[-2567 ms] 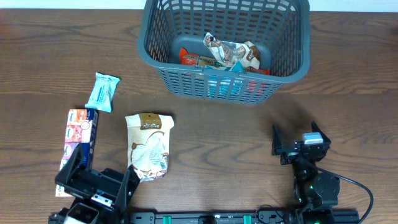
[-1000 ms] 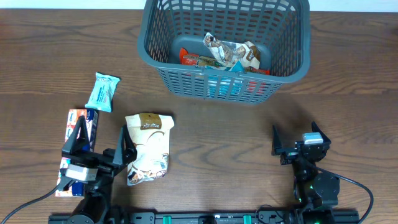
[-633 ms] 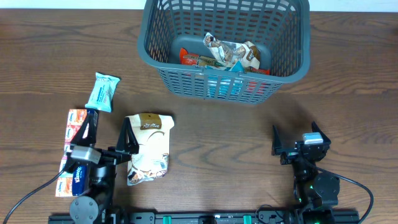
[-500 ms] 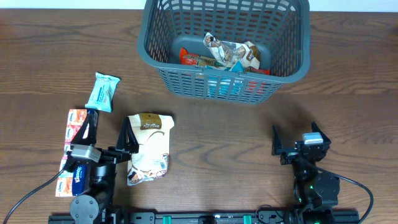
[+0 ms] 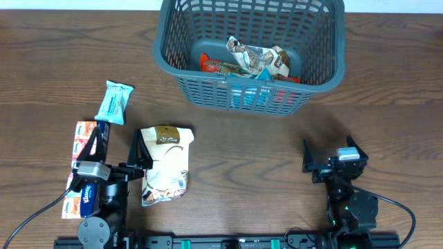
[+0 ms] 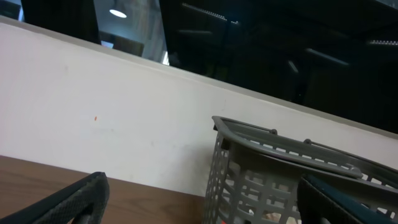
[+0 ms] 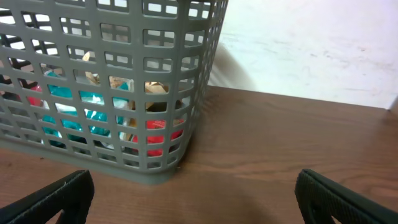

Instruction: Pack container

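Compared with the earliest overhead frame, the left tool (image 5: 119,145) had advanced from the near table edge and then held almost steady over the last half second; the right tool (image 5: 330,153) showed no change. Left tool: jaws spread wide and empty, one finger over the red and white carton (image 5: 82,133), the other well above the beige pouch's left edge, with bare table (image 5: 228,173) between them. Its wrist view looked level at the wall, so the tool was judged not yet pitched down. Right tool: open, empty, near the front edge. A teal bar (image 5: 114,102) lay beyond the carton. The container (image 5: 163,41) stood at the far side, well apart, already holding several snack packs (image 5: 256,61). Recommended: commit to one item, centre both fingers across it, tilt downward, then close.
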`<action>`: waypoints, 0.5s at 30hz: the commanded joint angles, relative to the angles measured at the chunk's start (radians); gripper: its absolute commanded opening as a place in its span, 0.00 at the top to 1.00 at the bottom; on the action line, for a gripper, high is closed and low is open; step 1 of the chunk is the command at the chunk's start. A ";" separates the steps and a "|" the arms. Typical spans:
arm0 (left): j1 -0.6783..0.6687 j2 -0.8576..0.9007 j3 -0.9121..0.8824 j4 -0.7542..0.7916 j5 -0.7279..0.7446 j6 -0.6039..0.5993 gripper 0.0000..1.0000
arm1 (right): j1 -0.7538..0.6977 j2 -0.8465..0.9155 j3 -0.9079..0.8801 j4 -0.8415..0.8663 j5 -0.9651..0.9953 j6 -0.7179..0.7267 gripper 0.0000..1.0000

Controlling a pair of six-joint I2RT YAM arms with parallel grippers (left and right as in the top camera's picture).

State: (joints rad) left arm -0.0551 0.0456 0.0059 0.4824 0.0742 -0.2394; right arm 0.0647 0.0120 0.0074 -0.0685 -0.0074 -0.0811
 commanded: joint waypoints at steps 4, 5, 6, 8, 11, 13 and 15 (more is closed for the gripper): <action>0.003 -0.009 -0.001 0.008 -0.019 -0.008 0.05 | -0.005 -0.005 -0.002 -0.004 0.000 -0.010 0.01; 0.003 -0.009 -0.001 0.008 -0.028 -0.008 0.05 | -0.005 -0.005 -0.002 -0.003 0.000 -0.010 0.01; 0.003 -0.009 -0.001 0.008 -0.035 -0.008 0.05 | -0.005 -0.005 -0.002 -0.004 0.000 -0.010 0.01; 0.003 -0.009 -0.001 0.008 -0.057 -0.008 0.05 | -0.005 -0.005 -0.002 -0.004 0.000 -0.010 0.01; 0.003 -0.009 -0.001 0.019 -0.080 -0.008 0.05 | -0.005 -0.005 -0.002 -0.003 0.000 -0.010 0.01; 0.003 -0.009 -0.001 0.031 -0.085 -0.008 0.05 | -0.005 -0.005 -0.002 -0.004 0.000 -0.010 0.01; 0.003 -0.009 -0.001 0.046 -0.086 -0.008 0.05 | -0.005 -0.005 -0.002 -0.004 0.000 -0.010 0.01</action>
State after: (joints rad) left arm -0.0551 0.0456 0.0059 0.5125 0.0135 -0.2398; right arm 0.0647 0.0120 0.0074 -0.0689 -0.0074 -0.0811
